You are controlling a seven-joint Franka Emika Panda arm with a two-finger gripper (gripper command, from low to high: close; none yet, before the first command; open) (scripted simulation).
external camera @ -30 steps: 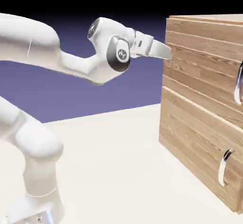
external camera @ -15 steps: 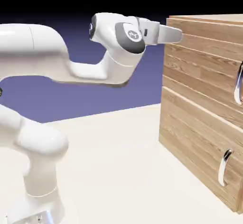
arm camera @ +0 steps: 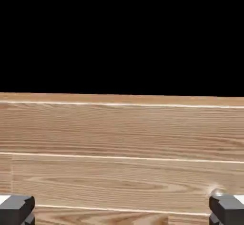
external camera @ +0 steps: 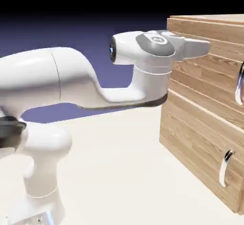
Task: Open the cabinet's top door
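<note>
Gripper (external camera: 202,47), fingers spread wide, hovers level before the plank-wood cabinet's (external camera: 200,119) upper edge, apart from the top door's (external camera: 205,76) curved chrome handle (external camera: 238,83).

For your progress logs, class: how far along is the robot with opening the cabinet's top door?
Done: the gripper has reached the cabinet, level with its upper planks. In hand: open fingers face bare wood, holding nothing. Left: the top door looks shut, its handle ungrasped off to the side; grip it and pull.
</note>
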